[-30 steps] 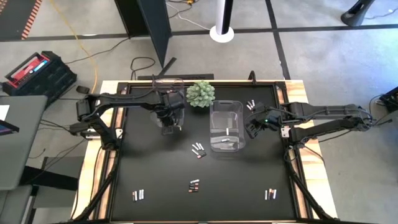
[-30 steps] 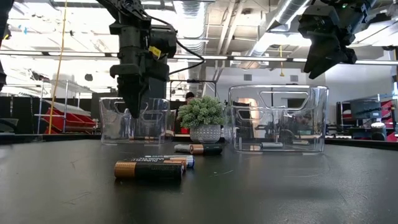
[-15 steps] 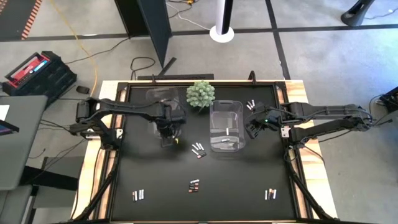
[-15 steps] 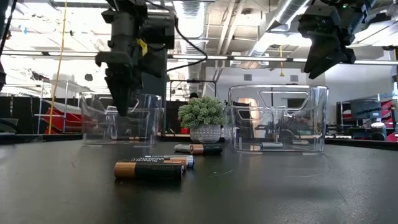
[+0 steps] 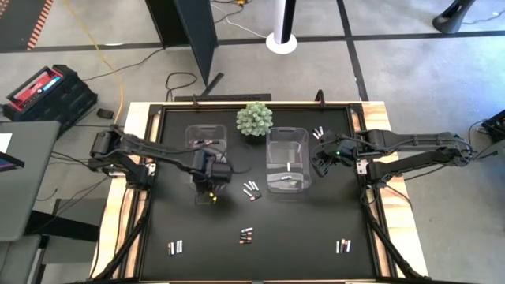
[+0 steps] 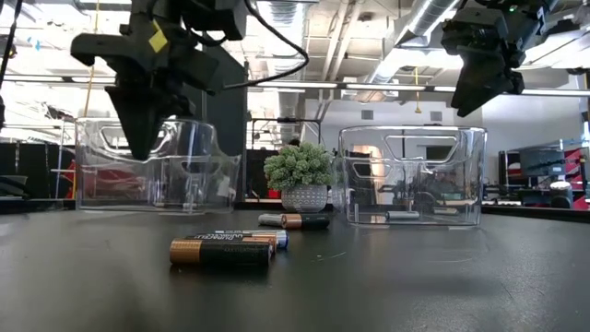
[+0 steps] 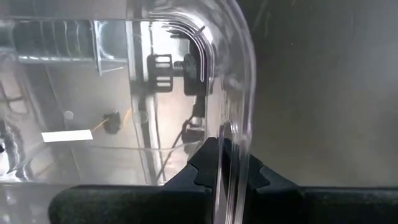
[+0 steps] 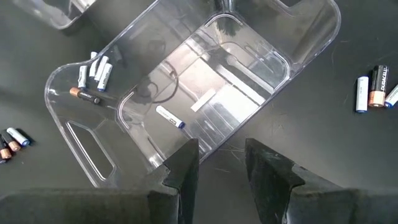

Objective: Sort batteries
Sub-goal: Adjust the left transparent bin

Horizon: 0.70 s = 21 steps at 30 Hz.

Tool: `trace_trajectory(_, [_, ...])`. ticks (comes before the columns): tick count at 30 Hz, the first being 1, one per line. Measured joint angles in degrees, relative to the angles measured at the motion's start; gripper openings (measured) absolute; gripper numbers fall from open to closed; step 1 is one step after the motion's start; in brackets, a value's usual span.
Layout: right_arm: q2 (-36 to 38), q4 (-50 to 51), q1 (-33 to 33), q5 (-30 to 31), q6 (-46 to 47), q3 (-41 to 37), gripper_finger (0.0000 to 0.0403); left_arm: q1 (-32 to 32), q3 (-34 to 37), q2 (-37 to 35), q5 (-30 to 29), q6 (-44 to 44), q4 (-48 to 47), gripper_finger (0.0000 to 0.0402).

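Note:
My left gripper (image 5: pixel 208 186) points down, shut on the near end of the left clear bin (image 5: pixel 205 146), which has a few batteries in it. In the low view this bin (image 6: pixel 180 175) stands behind the gripper (image 6: pixel 138 143). My right gripper (image 8: pixel 221 163) hangs open above the table, right of the right clear bin (image 8: pixel 205 93), which holds a pale battery (image 8: pixel 169 117). Loose batteries lie on the black table in small groups (image 5: pixel 251 189), (image 5: pixel 246 234), (image 5: pixel 177 247), (image 5: pixel 342 246). My left gripper pinches the left bin's clear wall at its rim (image 7: pixel 233 134), on the bin's near end close to a rounded corner. One finger (image 7: pixel 202 169) is inside the bin and the other outside, coming from above. The bin stays upright; I cannot tell whether its bottom touches the table.
A green spiky ball plant (image 5: pixel 254 118) in a small pot stands at the far middle, between the two bins. More batteries (image 5: pixel 318 134) lie at the far right by my right arm. The table's near half is open black surface between the battery groups.
My left gripper has moved toward the table's near edge, taking the left clear bin with it. The bin has come away from the far edge and the plant, staying upright, and now looms larger and farther left in the low view.

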<state>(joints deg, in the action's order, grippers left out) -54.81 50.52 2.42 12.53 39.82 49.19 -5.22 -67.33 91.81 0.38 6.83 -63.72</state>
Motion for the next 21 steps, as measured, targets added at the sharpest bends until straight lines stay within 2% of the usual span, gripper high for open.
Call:
trace_trajectory(8, [0.01,-0.02,0.00,-0.02,-0.67,0.00,0.0147,-2.34,0.00,0.00,-0.02,2.03,0.54,0.0011])
trace_trajectory(21, [0.01,-0.10,0.00,-0.07,-0.86,0.00,0.0147,-2.57,0.00,0.00,-0.04,3.52,-0.47,0.0012])
